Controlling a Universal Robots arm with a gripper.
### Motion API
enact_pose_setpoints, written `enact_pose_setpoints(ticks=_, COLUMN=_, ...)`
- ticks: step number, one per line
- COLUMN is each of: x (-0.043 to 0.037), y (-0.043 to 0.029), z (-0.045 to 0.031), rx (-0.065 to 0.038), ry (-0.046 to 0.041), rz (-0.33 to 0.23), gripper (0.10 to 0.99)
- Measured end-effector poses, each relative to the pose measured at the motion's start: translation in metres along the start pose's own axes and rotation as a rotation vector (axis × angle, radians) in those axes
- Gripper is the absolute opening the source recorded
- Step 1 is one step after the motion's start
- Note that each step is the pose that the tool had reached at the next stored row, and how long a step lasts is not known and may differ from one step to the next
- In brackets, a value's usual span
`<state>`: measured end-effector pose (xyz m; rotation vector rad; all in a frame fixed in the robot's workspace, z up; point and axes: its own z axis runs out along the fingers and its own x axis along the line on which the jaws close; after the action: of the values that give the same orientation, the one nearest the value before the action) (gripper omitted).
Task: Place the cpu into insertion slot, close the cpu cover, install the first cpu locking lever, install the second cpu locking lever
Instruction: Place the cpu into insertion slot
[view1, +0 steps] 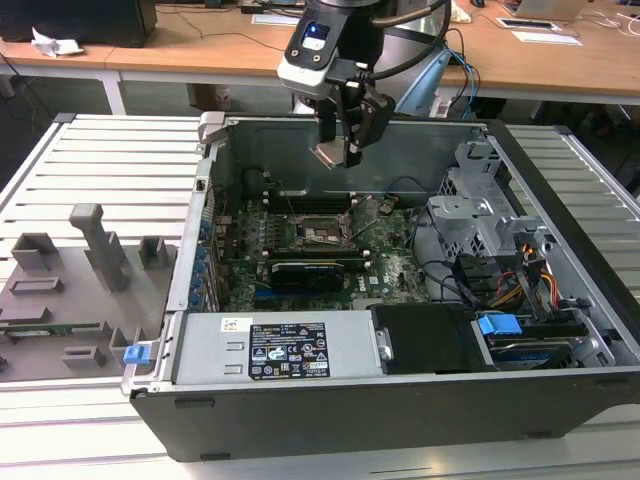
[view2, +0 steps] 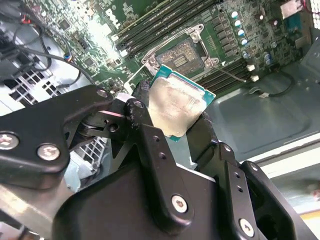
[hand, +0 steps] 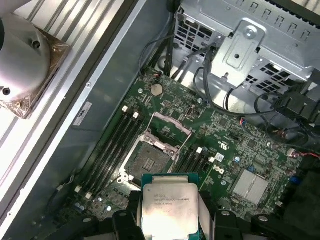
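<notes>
Slatted metal bench (view1: 100, 160) is carrying the opened computer case (view1: 400, 410) while the gripper (view1: 338, 153), jaws pinching the cpu (hand: 169, 207) by its edges, is hovering above the empty socket (hand: 150, 162). Nothing is seated yet, the cpu cover (hand: 170, 125) is sitting open, both locking steps are left, and a printed sticker (view1: 288, 350) is showing on the power supply, faint print on the cpu top.

You're in what looks like a robotics lab or electronics workshop. Under your gripper (view1: 338, 150) an opened desktop computer case (view1: 400, 410) sits on a slatted metal worktable (view1: 110, 150). Grey holding fixtures (view1: 100, 245) lie on that table, well off to one side of the gripper. Behind it run wooden desks (view1: 560, 65) with papers (view1: 545, 37) and cables on them.
</notes>
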<state>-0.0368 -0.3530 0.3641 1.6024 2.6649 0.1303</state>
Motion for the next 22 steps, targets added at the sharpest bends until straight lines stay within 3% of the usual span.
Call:
enact_pose_setpoints(ticks=4, x=0.0004, y=-0.0003, z=0.0022, rx=0.0, ry=-0.0022, rz=0.024, gripper=0.537)
enact_pose_setpoints(ticks=6, x=0.0004, y=-0.0005, z=0.0032, rx=-0.001, ry=-0.0062, rz=0.073, gripper=0.537)
enact_pose_setpoints(ticks=10, x=0.0005, y=-0.0006, z=0.0034, rx=-0.002, ry=-0.0095, rz=0.109, gripper=0.537)
enact_pose_setpoints(ticks=22, x=0.0005, y=-0.0007, z=0.0038, rx=-0.003, ry=-0.0144, rz=0.165, gripper=0.537)
